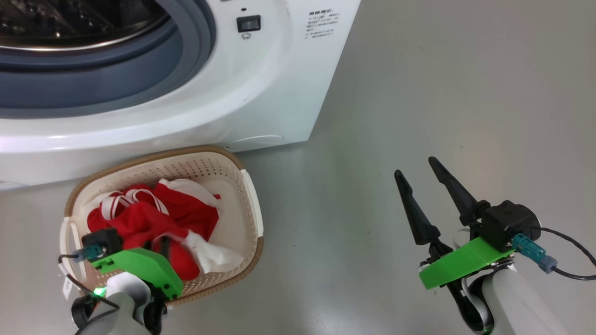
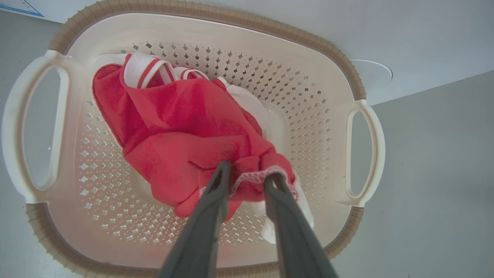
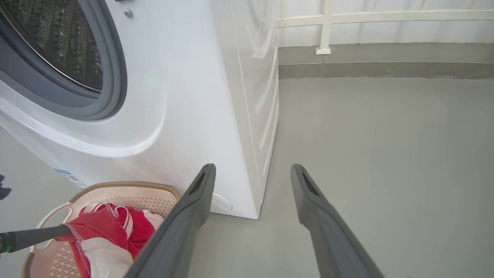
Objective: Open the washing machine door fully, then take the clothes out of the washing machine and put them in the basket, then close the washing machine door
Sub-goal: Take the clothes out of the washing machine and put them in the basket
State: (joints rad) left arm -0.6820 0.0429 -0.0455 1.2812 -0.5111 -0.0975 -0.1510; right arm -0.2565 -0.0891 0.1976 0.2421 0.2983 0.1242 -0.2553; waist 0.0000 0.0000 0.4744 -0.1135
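The basket (image 1: 200,152) stands on the floor against the front of the washing machine (image 1: 260,93). The red clothes (image 1: 153,218) with white trim lie heaped inside it. My left gripper (image 2: 249,175) hangs over the basket (image 2: 216,13), jaws a little apart, and a white-red hem of the clothes (image 2: 181,127) lies across its tips. In the head view the left gripper (image 1: 165,249) points down into the heap. My right gripper (image 1: 415,167) is open and holds nothing above bare floor to the right. The washing machine's drum opening (image 3: 58,50) is uncovered. Its door is out of view.
Grey floor (image 1: 465,93) stretches to the right of the machine. A white railing and a low kerb (image 3: 347,61) run along the far side. A dark latch (image 1: 248,23) sits on the machine's front beside the opening.
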